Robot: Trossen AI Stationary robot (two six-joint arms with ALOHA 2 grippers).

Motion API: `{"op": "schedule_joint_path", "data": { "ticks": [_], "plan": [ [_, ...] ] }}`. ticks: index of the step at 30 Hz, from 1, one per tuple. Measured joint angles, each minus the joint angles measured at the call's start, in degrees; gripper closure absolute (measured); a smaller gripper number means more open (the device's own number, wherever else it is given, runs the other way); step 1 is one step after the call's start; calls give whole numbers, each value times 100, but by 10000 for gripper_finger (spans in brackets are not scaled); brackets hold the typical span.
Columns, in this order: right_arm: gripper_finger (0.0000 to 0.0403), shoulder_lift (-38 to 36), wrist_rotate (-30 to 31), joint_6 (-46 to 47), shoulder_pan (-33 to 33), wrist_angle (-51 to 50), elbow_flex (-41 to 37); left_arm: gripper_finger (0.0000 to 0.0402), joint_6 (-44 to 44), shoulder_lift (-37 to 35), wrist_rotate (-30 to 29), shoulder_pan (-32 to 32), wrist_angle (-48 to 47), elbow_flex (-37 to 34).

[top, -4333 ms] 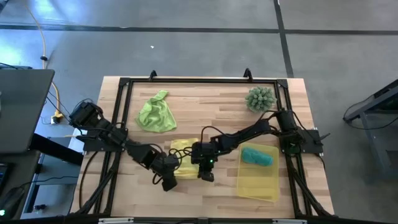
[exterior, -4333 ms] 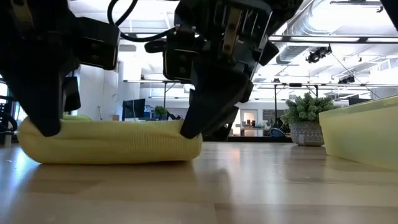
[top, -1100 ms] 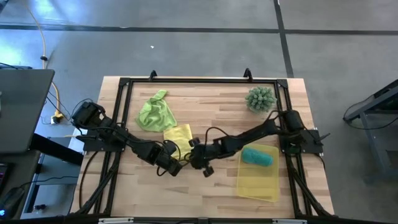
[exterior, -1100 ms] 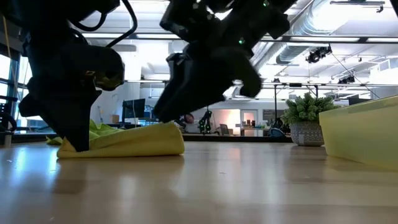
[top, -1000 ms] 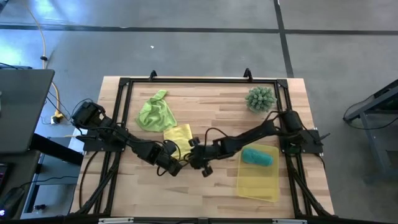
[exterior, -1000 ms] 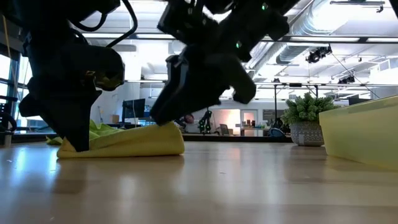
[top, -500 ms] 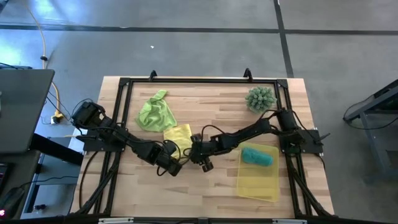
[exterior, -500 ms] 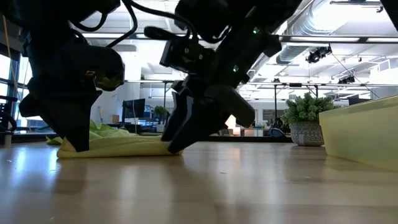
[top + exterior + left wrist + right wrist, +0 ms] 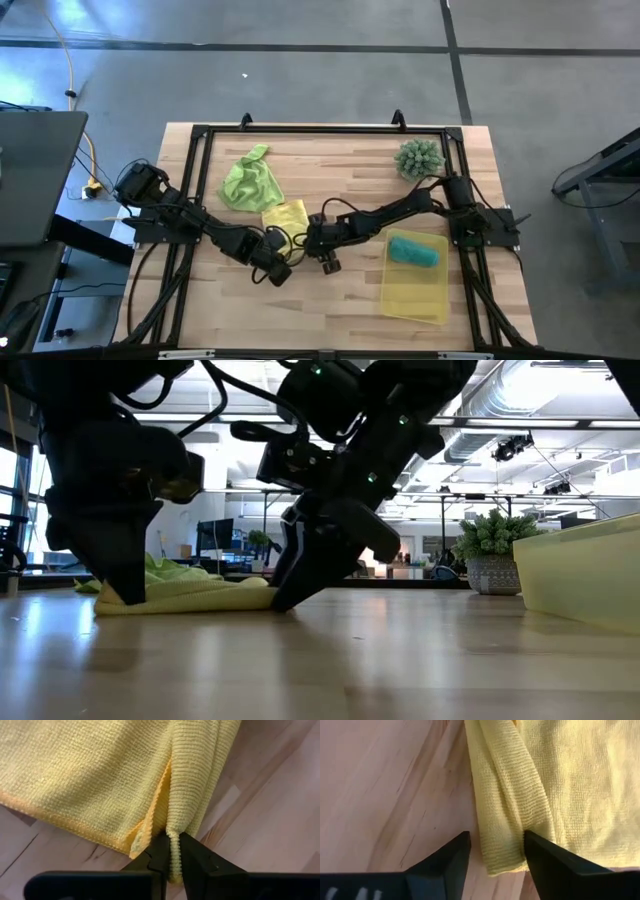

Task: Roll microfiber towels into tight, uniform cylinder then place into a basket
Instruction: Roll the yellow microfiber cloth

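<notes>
yellow towel point(image 9: 286, 216): flat on the table point(image 9: 350, 160) near its middle, just below the lime towel point(image 9: 249, 183). I've got a narrow fold raised along its near edge, the start of a roll, and both grippers are on it.
left gripper point(image 9: 169, 851): I read it as pinched on the folded hem at the towel's left near corner; the left wrist view shows a thin strip of cloth squeezed between nearly closed fingers. Probably there to anchor that end so the roll starts straight.
right gripper point(image 9: 492, 851): fingers spread wide and straddling the other end of the same fold; the right wrist view shows the doubled edge lying between them, not clamped. My read: set to close on it and match the left.
low view: both tools come down onto the yellow cloth's front edge; the towel lies low, nothing like a cylinder yet.
teal towel point(image 9: 412, 250): rolled up in the far end of the basket point(image 9: 415, 293), so I count that one done.
basket: right of the grippers, near the table's front right; its near part is free for the next roll.
lime towel: crumpled, untouched, far left of the work area.
plant point(image 9: 419, 158): far right corner, out of the way.
progress: one of three in; yellow barely started.
risk: uneven tension at the two ends would give a cone, not a cylinder.
</notes>
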Motion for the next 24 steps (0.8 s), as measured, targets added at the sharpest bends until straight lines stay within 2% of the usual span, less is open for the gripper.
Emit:
{"op": "schedule_joint_path", "data": {
  "ticks": [3, 12, 18, 24],
  "plan": [
    [251, 5, -4, 291, 2, -128, 7, 360, 273, -54, 95, 1, 14, 1],
    [389, 3, -179, 842, -9, -158, 2, 318, 1262, -353, 488, 0, -98, 12],
    [393, 3, -332, 1234, -16, -154, 0, 301, 2329, -809, 470, 85, -527, 12],
    [399, 1, -1375, 1835, -104, -177, -7, 301, 3150, -1390, 458, 34, -604, 14]
  ]
}}
